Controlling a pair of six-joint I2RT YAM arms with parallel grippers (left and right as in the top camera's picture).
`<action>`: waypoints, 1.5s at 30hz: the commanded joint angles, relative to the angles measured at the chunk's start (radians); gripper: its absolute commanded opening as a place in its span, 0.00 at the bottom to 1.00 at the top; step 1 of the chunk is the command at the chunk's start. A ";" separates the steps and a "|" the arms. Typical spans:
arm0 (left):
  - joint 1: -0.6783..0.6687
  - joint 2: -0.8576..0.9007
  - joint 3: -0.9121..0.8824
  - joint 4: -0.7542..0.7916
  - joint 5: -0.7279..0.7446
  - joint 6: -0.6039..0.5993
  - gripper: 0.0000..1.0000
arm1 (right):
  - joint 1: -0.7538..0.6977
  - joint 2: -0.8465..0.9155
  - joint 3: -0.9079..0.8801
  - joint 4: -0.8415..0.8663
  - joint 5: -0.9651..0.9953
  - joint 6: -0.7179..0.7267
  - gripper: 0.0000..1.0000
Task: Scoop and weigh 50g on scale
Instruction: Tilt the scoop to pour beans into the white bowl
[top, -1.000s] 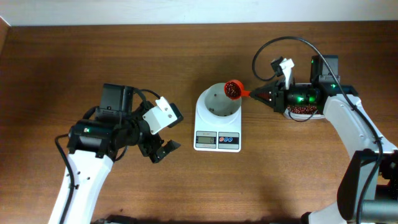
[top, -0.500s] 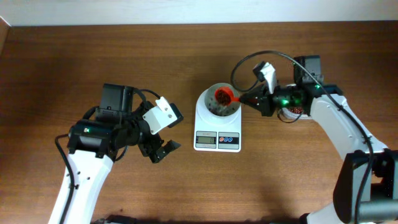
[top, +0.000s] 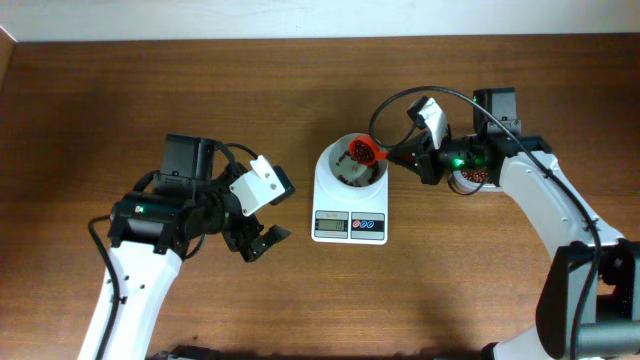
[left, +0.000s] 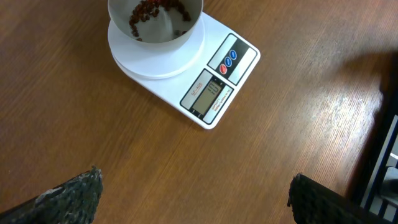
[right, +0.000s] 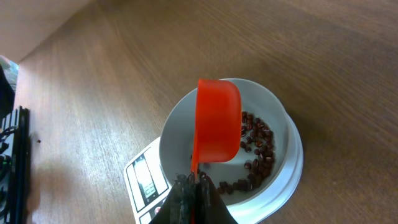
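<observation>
Overhead view of a brown wooden table (top: 320, 90) with two robot arms. The scale (top: 350, 208) sits at the centre, its display and buttons facing 6 o'clock. A white bowl (top: 345, 165) stands on its platform at the 12 o'clock end.

From 3 o'clock, my right gripper (top: 410, 158) reaches in, clenched on the handle of a red scoop (top: 366, 151). I hold the scoop over the bowl and tipped, so the red-brown beans (right: 258, 149) fall where they get weighed. In the right wrist view the scoop's back faces the camera above a thin scatter of beans.

My left gripper (top: 262, 238) waits at 8 o'clock from the scale, well apart from it. Its fingers (left: 71, 193) are spread wide and hold nothing. I judge it is parked there to keep the display in its camera's sight.

Hard to make out: the display digits are too small to read in any view. The bean tub (top: 468, 180) is mostly covered by my right arm. The left wrist view cuts off the bowl's far rim. I cannot tell whether the scoop is fully emptied.
</observation>
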 joint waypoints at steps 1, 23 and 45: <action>0.005 -0.011 0.019 0.000 0.003 0.006 0.99 | -0.014 0.006 -0.002 0.013 0.003 -0.006 0.04; 0.005 -0.011 0.019 0.000 0.003 0.006 0.99 | -0.019 0.010 -0.002 0.006 0.014 0.016 0.04; 0.005 -0.011 0.019 0.000 0.003 0.006 0.99 | -0.019 0.010 -0.002 0.058 -0.038 0.028 0.04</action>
